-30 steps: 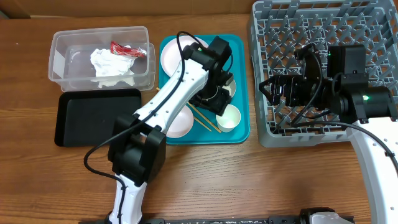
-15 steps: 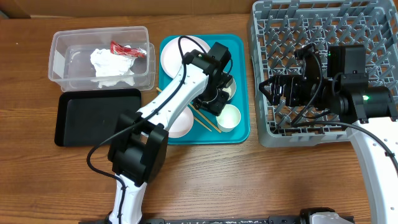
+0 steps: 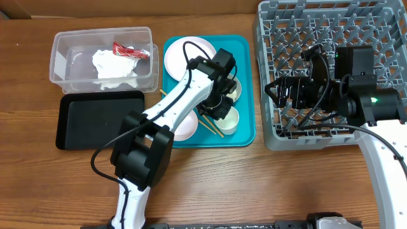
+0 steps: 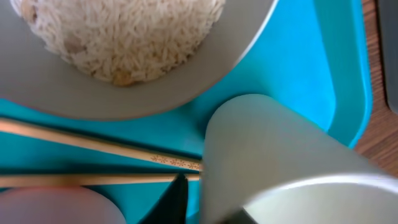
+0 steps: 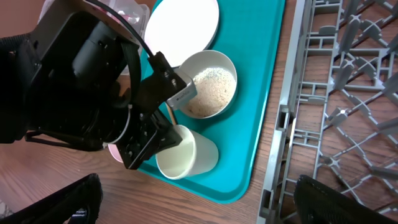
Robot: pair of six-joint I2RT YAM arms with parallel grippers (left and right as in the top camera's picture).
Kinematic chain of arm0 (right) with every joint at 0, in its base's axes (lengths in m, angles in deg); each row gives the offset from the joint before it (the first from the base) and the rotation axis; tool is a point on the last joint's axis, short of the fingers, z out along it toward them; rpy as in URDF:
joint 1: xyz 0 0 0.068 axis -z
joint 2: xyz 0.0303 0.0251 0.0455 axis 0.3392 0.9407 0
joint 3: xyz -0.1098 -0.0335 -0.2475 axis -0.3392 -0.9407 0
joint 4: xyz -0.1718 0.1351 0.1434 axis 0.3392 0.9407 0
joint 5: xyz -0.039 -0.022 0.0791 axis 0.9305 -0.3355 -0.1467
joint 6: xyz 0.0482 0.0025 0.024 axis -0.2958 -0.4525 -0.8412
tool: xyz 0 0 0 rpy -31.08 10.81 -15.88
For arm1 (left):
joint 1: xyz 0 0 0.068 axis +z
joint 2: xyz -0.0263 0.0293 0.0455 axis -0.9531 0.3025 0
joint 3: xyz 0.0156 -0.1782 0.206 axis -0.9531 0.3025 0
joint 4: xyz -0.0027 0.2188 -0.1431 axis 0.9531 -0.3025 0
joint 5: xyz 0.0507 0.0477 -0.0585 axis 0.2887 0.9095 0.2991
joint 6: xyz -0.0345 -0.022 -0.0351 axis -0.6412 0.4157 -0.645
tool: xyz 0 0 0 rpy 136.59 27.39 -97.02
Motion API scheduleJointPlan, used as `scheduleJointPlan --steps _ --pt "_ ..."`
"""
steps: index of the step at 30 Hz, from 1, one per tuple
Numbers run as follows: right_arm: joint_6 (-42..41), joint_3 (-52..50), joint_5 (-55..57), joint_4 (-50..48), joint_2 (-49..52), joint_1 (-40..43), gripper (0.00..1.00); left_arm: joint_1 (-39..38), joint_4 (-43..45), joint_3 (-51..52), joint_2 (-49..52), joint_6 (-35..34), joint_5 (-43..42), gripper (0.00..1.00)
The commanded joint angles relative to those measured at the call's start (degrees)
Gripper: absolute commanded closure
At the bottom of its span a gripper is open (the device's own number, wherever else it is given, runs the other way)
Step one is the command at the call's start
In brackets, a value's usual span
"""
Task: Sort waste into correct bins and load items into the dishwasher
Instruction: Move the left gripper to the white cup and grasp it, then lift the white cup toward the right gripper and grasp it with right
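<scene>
My left gripper (image 3: 220, 109) reaches down onto the teal tray and is shut on the rim of the small white cup (image 3: 231, 120), one finger (image 4: 176, 200) outside the wall, the other inside. The cup (image 4: 273, 155) stands just in front of a white bowl (image 5: 208, 84) with rice (image 4: 124, 43) in it. The chopsticks (image 4: 93, 146) lie beside the cup. A white plate (image 3: 181, 54) sits at the tray's back and another bowl (image 3: 183, 125) at its front left. My right gripper (image 3: 286, 92) hangs open over the grey dish rack (image 3: 331, 25), holding nothing.
The teal tray (image 3: 247, 137) lies mid-table. At the back left the clear tub (image 3: 63, 48) holds a crumpled napkin (image 3: 114, 63) and a red wrapper (image 3: 130, 49). The black tray (image 3: 95, 117) lies in front of it. The rack fills the right side.
The left gripper's jaws have closed from wide apart onto the cup's rim, and the wrist has lowered slightly. The right arm has not moved.
</scene>
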State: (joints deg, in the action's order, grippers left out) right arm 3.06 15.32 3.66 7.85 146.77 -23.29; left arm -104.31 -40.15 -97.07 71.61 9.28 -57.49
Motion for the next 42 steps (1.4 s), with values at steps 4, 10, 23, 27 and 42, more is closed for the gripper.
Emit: scheduleJointPlan --steps 4,10,23,27,42 --pt "-0.26 1.44 0.11 -0.28 -0.17 -0.22 0.0 -0.17 0.09 0.44 -0.42 -2.03 0.33 0.96" --pt "-0.28 1.44 -0.37 -0.28 -0.17 -0.22 0.0 1.42 -3.65 -4.55 -0.44 -0.94 -7.43 0.96" --pt "-0.28 1.42 -15.1 -4.81 0.42 -0.57 0.0 16.31 -19.69 -15.96 -0.44 18.47 -52.92 0.96" --pt "-0.31 1.42 -19.54 -8.35 2.08 -1.53 0.0 19.19 -20.46 -15.96 -0.44 20.41 -61.44 0.96" --pt "-3.28 1.42 -34.67 -20.28 9.35 -4.04 0.08 19.37 -20.65 -15.96 -0.44 22.71 -78.23 0.96"
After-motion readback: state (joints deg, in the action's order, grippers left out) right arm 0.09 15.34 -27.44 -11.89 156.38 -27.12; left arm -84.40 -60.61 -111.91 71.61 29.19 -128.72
